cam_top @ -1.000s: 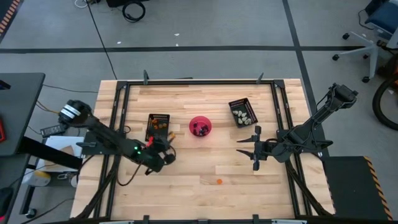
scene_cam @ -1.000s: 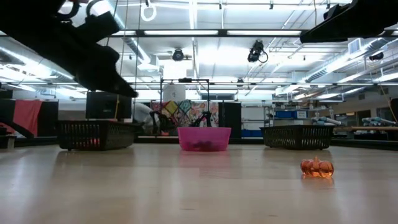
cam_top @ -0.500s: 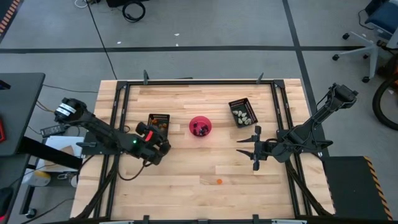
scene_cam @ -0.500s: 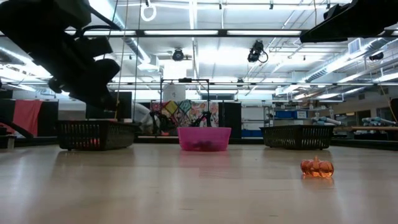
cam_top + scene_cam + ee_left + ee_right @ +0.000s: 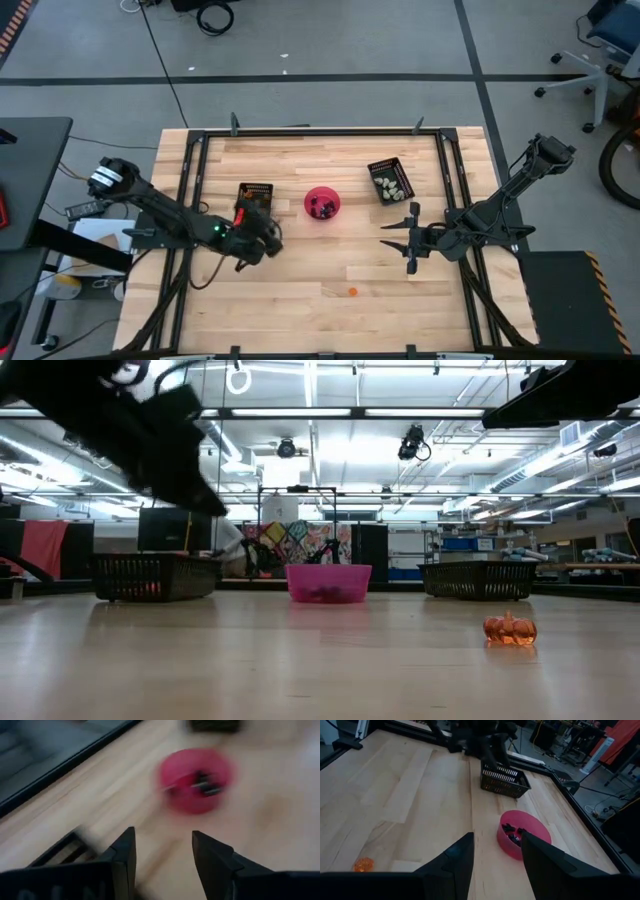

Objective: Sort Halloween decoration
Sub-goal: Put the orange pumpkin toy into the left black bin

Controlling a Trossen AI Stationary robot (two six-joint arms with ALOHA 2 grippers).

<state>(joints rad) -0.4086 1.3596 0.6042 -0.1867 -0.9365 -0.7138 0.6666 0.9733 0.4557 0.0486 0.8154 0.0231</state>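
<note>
One orange trinket (image 5: 352, 292) of the Halloween decoration lies alone on the wood toward the near edge, also seen as an orange trinket (image 5: 510, 629) in the low view. Orange pieces sit in the left black tray (image 5: 254, 197), black pieces in the pink bowl (image 5: 322, 203), and whitish ones in the right black tray (image 5: 390, 181). My left gripper (image 5: 272, 233) hovers just off the left tray's near end, facing the bowl (image 5: 196, 780). It is open (image 5: 162, 852) with nothing between its fingers. My right gripper (image 5: 400, 236) waits open (image 5: 496, 855) right of centre.
A black metal frame (image 5: 320, 131) runs round the tabletop edges. Bare wood lies between the bowl and the lone orange trinket (image 5: 363, 864). The two trays and the bowl stand in a row across the table's middle.
My left gripper has swung toward the far edge, up to the left tray's near end. It has then come back toward the right, turning to face the pink bowl. My right arm has kept still.
</note>
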